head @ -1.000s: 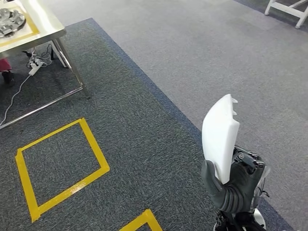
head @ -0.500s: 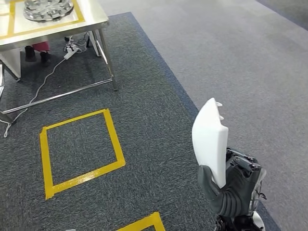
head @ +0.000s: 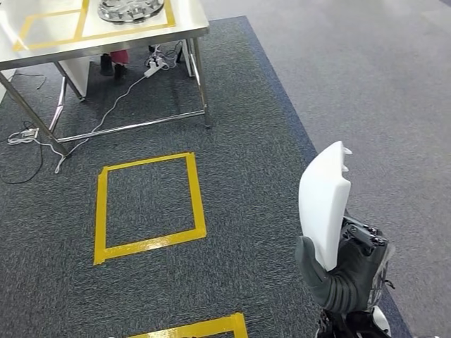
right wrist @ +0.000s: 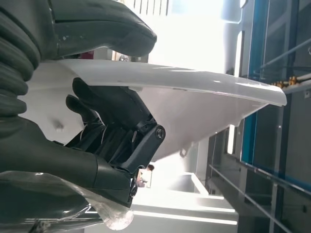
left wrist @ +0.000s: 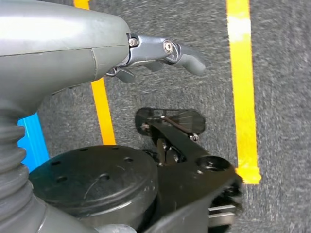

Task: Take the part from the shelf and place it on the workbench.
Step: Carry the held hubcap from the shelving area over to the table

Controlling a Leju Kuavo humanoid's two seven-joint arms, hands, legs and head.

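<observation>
Dark grey carpet [head: 239, 176] is spreading across most of the floor, meeting a lighter grey floor [head: 372, 84] along a blue-edged border that is running to the right of the workbench [head: 101, 39]. The steel workbench is standing at the far end of the carpet, its top marked with yellow tape outlines, and a round metal disc [head: 130, 8] is lying on it inside one outline. Below the workbench, white cables are trailing over the carpet from a power strip [head: 152, 68], and a person's dark shoes [head: 113, 67] are showing just behind them. Nearer than the workbench, a yellow tape square [head: 149, 206] is lying on the carpet, with another yellow tape strip [head: 196, 328] nearer still. The part [head: 323, 201], a white moulded panel, is well apart from the workbench, standing upright in the robot's right hand [head: 340, 271], which is grasping its lower end; the right wrist view is showing the thick thumb on one face of the part [right wrist: 205, 97] and the dark fingers [right wrist: 110, 116] pressing the other. The left hand [left wrist: 161, 53] is hanging over the carpet beside yellow tape, holding nothing, its fingers loosely extended.
</observation>
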